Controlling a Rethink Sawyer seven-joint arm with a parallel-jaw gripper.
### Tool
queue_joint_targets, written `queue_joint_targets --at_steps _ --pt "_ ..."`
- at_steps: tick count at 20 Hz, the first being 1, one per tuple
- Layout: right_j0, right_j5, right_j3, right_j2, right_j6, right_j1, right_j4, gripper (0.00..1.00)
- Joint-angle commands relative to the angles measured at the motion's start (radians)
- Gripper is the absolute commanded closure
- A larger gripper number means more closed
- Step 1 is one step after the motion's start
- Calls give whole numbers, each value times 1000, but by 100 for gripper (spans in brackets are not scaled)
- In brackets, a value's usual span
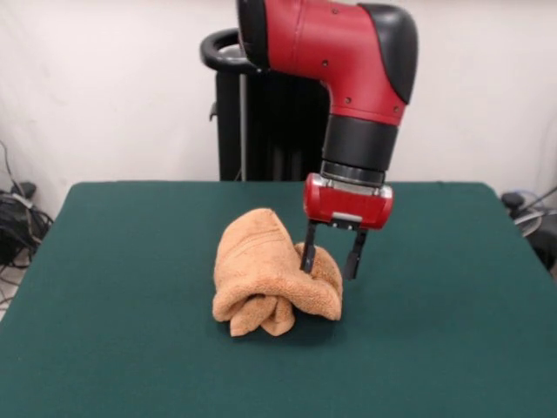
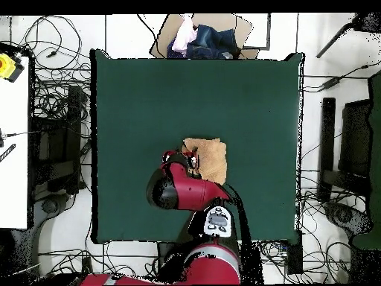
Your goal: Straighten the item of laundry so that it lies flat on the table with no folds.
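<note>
The table (image 1: 104, 348) is seen as a broad dark green surface, bare except for one thing near its middle, a little closer to the edge on the robot's side in the overhead view. The arm (image 1: 348, 61) comes down from that edge, its red and black housing ending just above the cloth.

The item of laundry (image 1: 265, 279) lies as a rumpled mound, rolled and doubled on itself, with a thick rolled lip toward the camera-side edge and a higher hump behind it. No flat area is shown, so the task is judged to be at an early stage.

The gripper (image 1: 331, 259) is held at the mound's side nearest the right edge in the front view. Its two fingers are spread apart and nothing is held between them; one finger is pressed against or just into the cloth and the other hangs clear beside it, above the table.

For the step in hand, a grasp of an outer layer is judged best. A single free edge or corner should be sought rather than the whole roll, since a pinch through several layers would only drag the bundle. The fingers should be lowered around a thin fold, closed firmly, and the cloth drawn outward toward the open table so the layers are peeled apart.
</note>
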Motion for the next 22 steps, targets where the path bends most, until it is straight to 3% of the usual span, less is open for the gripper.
queue_joint_targets --at_steps 1,5,12,16,22 --pt "28 -51 -19 61 196 62 16 0" --pt "47 -69 4 43 217 79 32 0" --pt "-7 -54 56 94 214 57 -26 0" --pt "-30 -85 67 119 221 92 -49 0" --pt "13 -90 77 72 223 99 -16 0"
